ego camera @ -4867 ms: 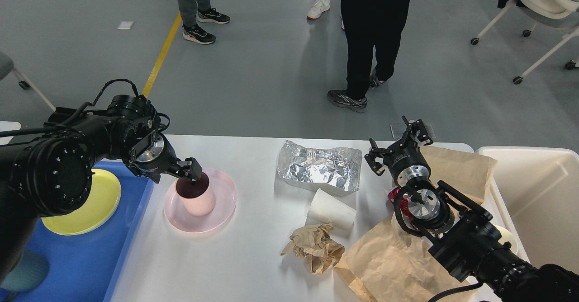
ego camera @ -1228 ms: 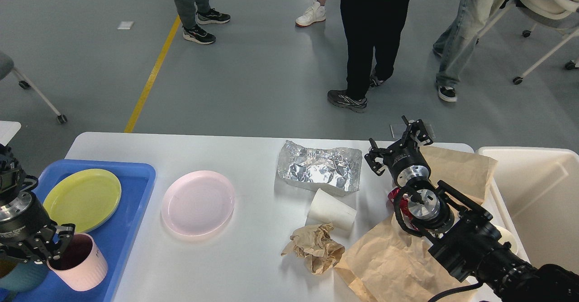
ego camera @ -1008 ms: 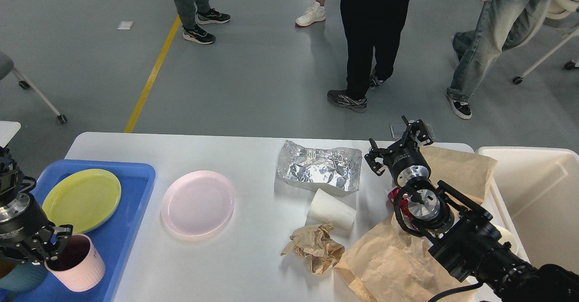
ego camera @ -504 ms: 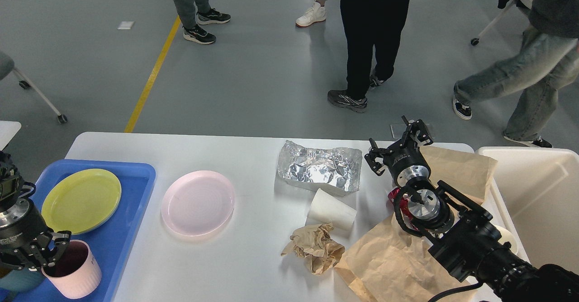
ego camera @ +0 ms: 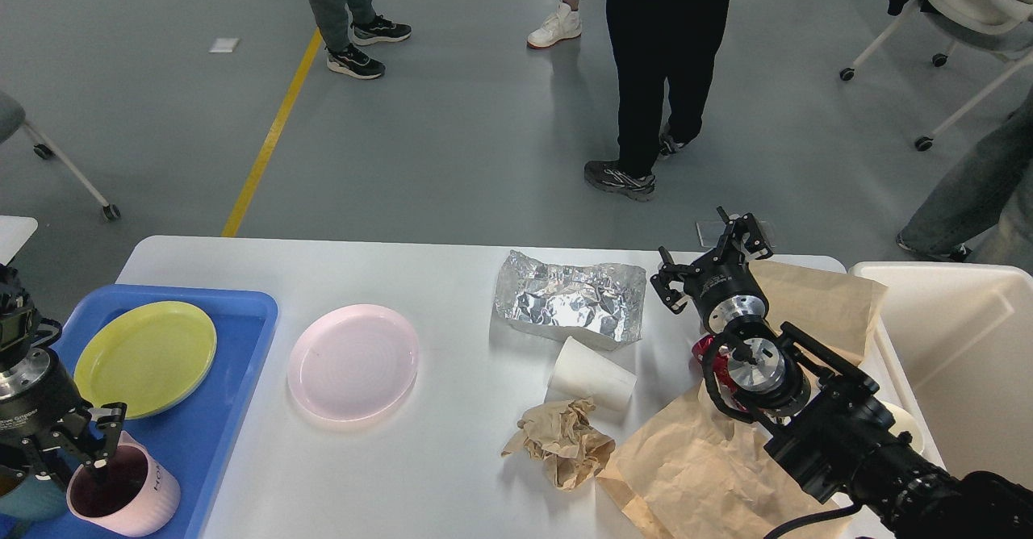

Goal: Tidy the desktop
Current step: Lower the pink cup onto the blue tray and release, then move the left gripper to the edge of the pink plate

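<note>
Head view showed the desktop (ego camera: 452,281) filling the lower half of the scene, a broad white slab with both arms reaching over its ends. At its right end stood one cream bin (ego camera: 952,337); at its left lay one blue tray (ego camera: 218,410). Brown paper came in three pieces: two flat sheets (ego camera: 815,297) by the right arm and one crumpled wad (ego camera: 562,440). One sheet of foil (ego camera: 571,295) lay near the middle, with one white paper cup (ego camera: 591,373) on its side just in front of it. There were two plates, a pink plate (ego camera: 353,361) on the bare desktop and a yellow plate (ego camera: 145,357) in the tray. The right gripper (ego camera: 710,261) hung above the desktop's far right edge with its fingers spread and nothing between them. The left gripper (ego camera: 95,438) sat over the tray, fingers open at the rim of one pink mug (ego camera: 123,501).
</note>
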Tool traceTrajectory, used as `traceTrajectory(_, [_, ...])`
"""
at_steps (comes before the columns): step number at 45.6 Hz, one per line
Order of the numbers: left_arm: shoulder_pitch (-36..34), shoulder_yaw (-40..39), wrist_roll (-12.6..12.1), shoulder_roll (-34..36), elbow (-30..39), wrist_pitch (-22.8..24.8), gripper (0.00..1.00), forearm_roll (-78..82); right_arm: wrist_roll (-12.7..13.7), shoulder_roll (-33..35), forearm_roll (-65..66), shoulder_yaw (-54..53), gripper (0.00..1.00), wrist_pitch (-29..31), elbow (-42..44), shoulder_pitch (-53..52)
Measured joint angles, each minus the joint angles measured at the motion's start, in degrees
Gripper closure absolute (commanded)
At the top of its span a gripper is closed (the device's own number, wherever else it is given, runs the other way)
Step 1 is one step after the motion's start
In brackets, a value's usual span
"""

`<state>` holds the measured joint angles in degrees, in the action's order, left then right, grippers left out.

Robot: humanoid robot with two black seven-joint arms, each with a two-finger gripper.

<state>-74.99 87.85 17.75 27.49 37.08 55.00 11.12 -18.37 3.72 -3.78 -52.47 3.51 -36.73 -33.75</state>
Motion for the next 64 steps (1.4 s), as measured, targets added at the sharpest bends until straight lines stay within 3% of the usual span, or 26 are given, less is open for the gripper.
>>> traceTrajectory(5, [-1.7, 0.0, 0.0, 0.0, 0.6, 0.0, 0.15, 0.2, 0.0, 0.0, 0.0, 0.0, 0.00, 0.0, 0.0, 0.0])
traceTrajectory(24, [-11.7, 2.2, 0.8, -1.8, 2.2, 0.0, 0.08, -0.2, 0.0, 0.0, 0.0, 0.0, 0.00, 0.0, 0.0, 0.0])
traceTrajectory(45, [-24.6, 2.1, 0.7, -16.0, 4.1, 0.0, 0.06, -0.6, 0.0, 0.0, 0.0, 0.0, 0.00, 0.0, 0.0, 0.0])
traceTrajectory(54, [-25.4, 1.8, 0.7, -19.1, 4.9, 0.0, 0.06, -0.6, 0.0, 0.0, 0.0, 0.0, 0.00, 0.0, 0.0, 0.0])
traceTrajectory(64, [-20.9, 0.1, 0.9, -20.7, 4.6, 0.0, 0.06, -0.8, 0.0, 0.0, 0.0, 0.0, 0.00, 0.0, 0.0, 0.0])
